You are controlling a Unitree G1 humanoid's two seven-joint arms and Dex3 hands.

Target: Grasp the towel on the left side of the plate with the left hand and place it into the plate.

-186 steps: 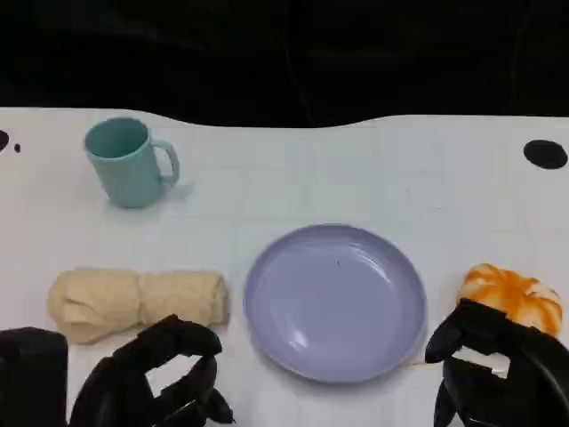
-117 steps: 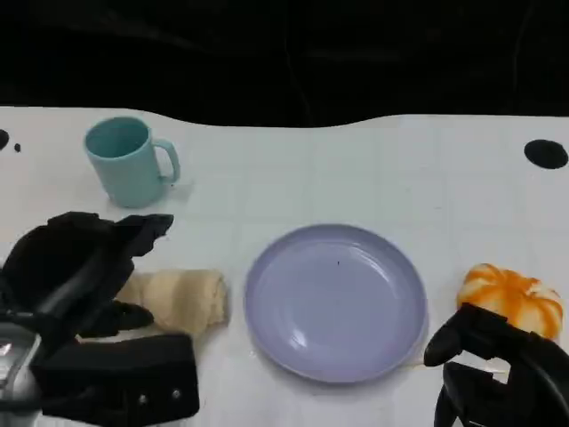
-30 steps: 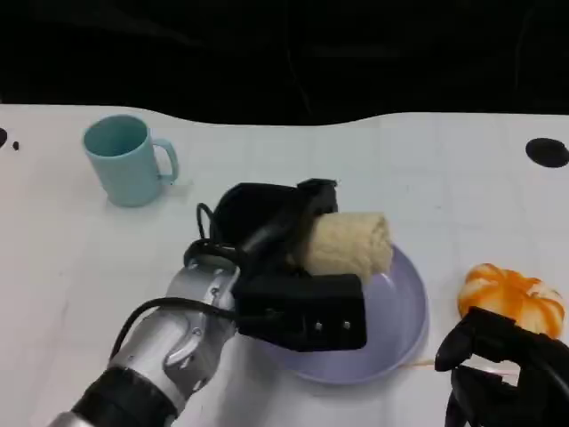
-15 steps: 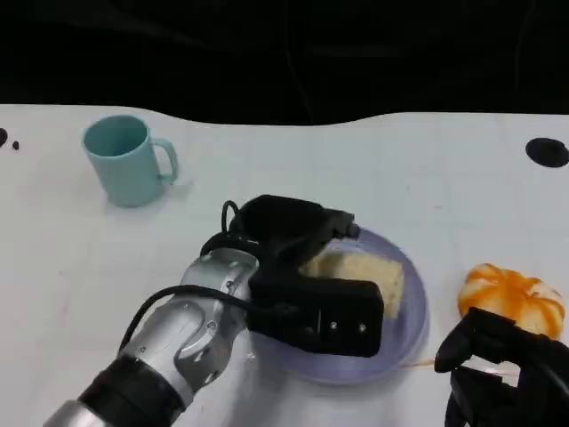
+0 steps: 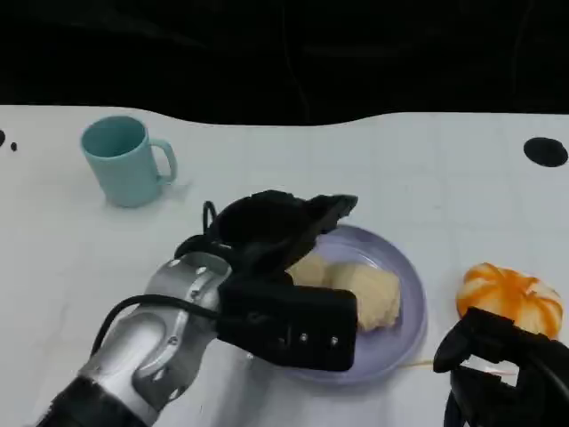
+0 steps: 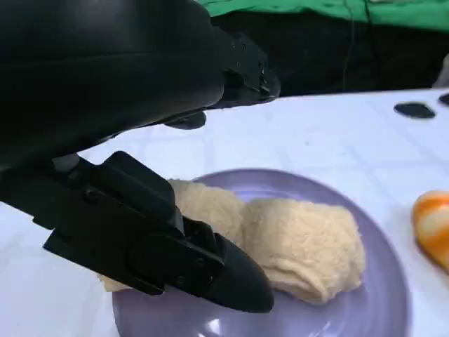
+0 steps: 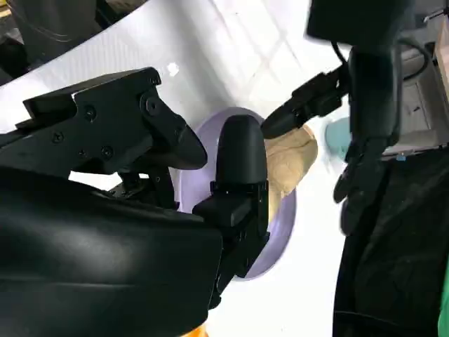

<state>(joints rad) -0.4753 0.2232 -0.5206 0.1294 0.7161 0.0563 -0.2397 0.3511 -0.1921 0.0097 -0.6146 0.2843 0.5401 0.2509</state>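
Note:
The beige rolled towel [image 5: 369,292] lies across the lavender plate [image 5: 411,307], its left end over the rim. My left hand [image 5: 276,231] hovers over the plate's left half with its fingers spread, one above the towel and one beside it, gripping nothing. In the left wrist view the towel [image 6: 302,246] sits loose on the plate [image 6: 379,309] between the parted fingers [image 6: 231,281]. My right hand [image 5: 502,369] rests at the table's front right, holding nothing. The right wrist view shows the towel [image 7: 287,165] on the plate [image 7: 277,235] past my right hand [image 7: 140,210].
A teal mug [image 5: 124,160] stands at the back left. An orange pumpkin-shaped object [image 5: 508,298] sits right of the plate, just beyond my right hand. A black mark [image 5: 545,152] lies on the white table at the far right.
The left hand carried the towel from the plate's left side over the plate, lowered it in, and has now let go with its fingers spread. The right hand stayed put.

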